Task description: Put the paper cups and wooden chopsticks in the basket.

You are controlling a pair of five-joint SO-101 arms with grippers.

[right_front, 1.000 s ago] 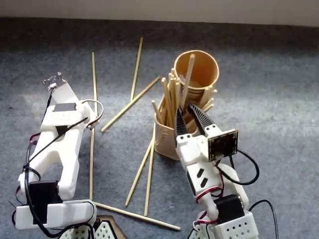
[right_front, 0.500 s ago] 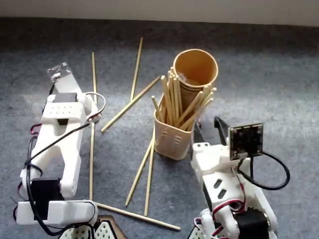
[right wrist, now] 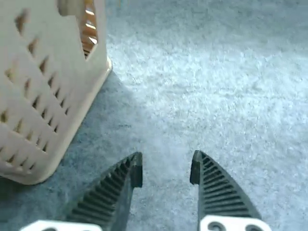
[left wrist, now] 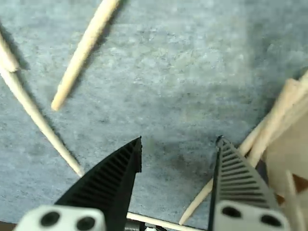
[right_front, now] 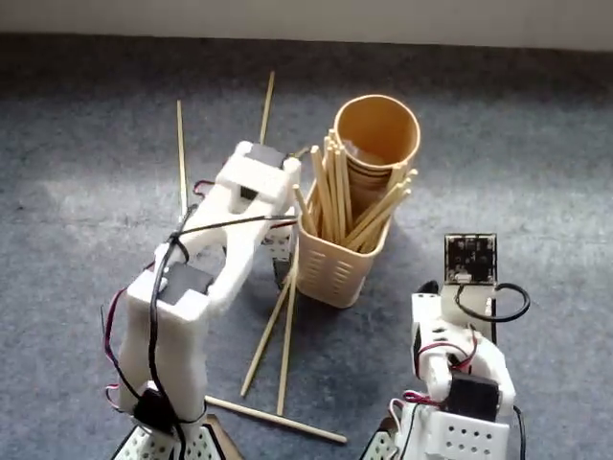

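Basket [right_front: 330,273] stands upright on grey carpet [right_front: 536,172]. Stacked cups [right_front: 375,134] sit inside it at its far end, rim tilted outward. A bundle of chopsticks [right_front: 335,196] stands in the basket in front of the cups, leaning against them.

Loose chopsticks lie on the carpet outside the basket. A pair [right_front: 273,335] runs from the basket's near corner toward the arm bases. One [right_front: 283,422] lies crosswise, nearer the bases than the pair. One [right_front: 180,144] lies well apart from the basket on the left arm's side. One [right_front: 267,101] lies beyond the basket's far corner.

Left gripper [left wrist: 179,140] hangs low over the carpet just beside the basket, jaws released, nothing between them; chopsticks [left wrist: 79,53] lie near its tips.

Right gripper [right wrist: 166,166] points at bare carpet near the basket's wall [right wrist: 48,86], on the side opposite the left arm [right_front: 239,220]. Its jaws are parted and empty.
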